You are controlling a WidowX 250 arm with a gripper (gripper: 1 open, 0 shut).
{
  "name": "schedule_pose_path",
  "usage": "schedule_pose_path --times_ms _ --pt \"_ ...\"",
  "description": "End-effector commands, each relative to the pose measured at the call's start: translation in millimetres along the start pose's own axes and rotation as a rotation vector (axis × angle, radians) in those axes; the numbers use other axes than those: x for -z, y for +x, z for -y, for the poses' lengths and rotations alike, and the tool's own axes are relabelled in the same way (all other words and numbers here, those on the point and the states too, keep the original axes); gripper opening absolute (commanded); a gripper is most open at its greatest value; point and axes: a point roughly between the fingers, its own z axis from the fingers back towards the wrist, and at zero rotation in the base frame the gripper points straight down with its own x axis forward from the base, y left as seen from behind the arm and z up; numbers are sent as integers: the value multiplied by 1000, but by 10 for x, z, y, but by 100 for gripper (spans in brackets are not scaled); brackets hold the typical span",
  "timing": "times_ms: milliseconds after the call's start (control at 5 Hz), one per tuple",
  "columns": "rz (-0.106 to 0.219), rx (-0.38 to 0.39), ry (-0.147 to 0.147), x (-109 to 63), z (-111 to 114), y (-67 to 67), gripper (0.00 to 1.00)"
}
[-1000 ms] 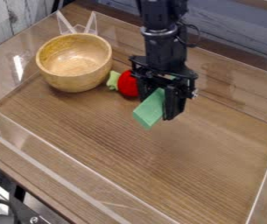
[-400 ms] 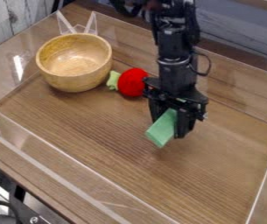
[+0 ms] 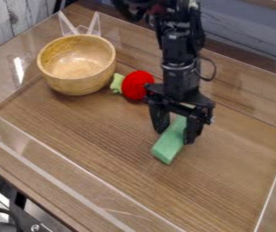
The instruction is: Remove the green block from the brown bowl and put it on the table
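Surface: glossy wood-grain table (image 3: pixel 91 172) ringed by clear plastic walls; window frame and clutter at far left.

Gripper (image 3: pixel 179 127) points straight down over the right-centre of the table, jaws now spread apart. A moment ago they were pinched on the green block (image 3: pixel 169 146) and carrying it clear of the wood; now the block lies flat on the table just under and between the fingertips, its near end poking out toward the camera. Cannot tell whether a finger is still brushing it.

Reading: block released, so the placement looks done; judged remaining work is only a clean retreat upward.

Outward: red round toy (image 3: pixel 134 84) with its green leaf sits just left and far of the gripper, near but apart from the block. The brown bowl (image 3: pixel 77 64), empty, stands well apart at far left.

Room: wide bare wood near and left of the block; right wall is closer but not tight. Straight lift looks safest, since a sideways exit could nudge the block or toy.
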Motion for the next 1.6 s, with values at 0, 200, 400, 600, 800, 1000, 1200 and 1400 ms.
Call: schedule_pose_path --times_ms 0,200,400,600,800,1000,1200,1400 --pt "110 5 2 -341 -82 84 100" --pt "157 4 9 -507 -195 83 100" --pt "194 1 14 -641 -340 107 100" --pt "223 26 9 -851 -455 121 100" --pt "261 54 9 -1089 -524 90 100" --pt "291 56 10 -1153 -488 74 100" --pt "287 66 0 -1085 -414 95 100" --pt "295 -8 1 -988 -350 90 100"
